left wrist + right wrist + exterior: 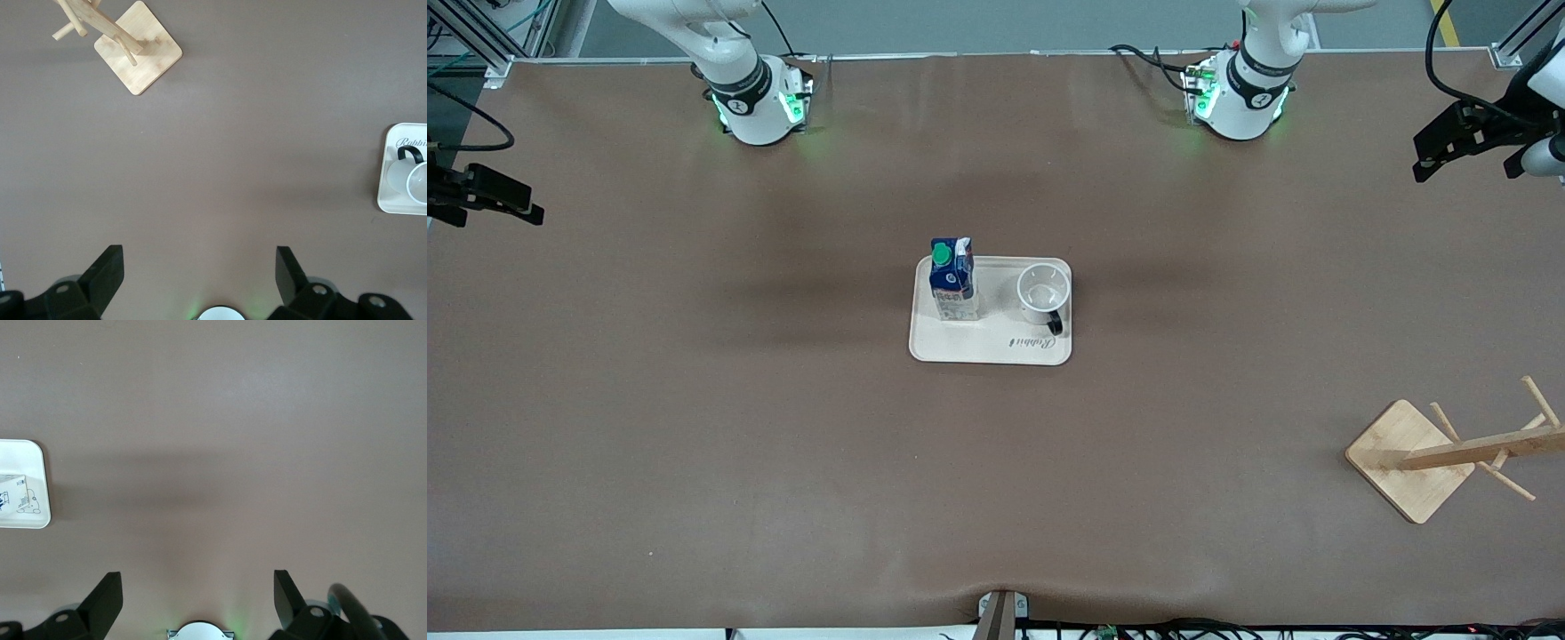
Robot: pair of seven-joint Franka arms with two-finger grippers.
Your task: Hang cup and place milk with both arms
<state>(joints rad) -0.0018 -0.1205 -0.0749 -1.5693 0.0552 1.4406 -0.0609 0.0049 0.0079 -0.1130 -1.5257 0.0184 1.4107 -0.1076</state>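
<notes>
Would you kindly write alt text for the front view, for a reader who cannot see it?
A cream tray at the middle of a brown table holds an upright milk carton and a white cup. A wooden cup rack stands toward the left arm's end; both open grippers wait at the table's ends.

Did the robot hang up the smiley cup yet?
Not yet, nothing is done. The cup and the milk both stand on the tray. The wooden rack is bare. The left gripper and right gripper wait at the table's ends, jaws open, holding nothing.
</notes>
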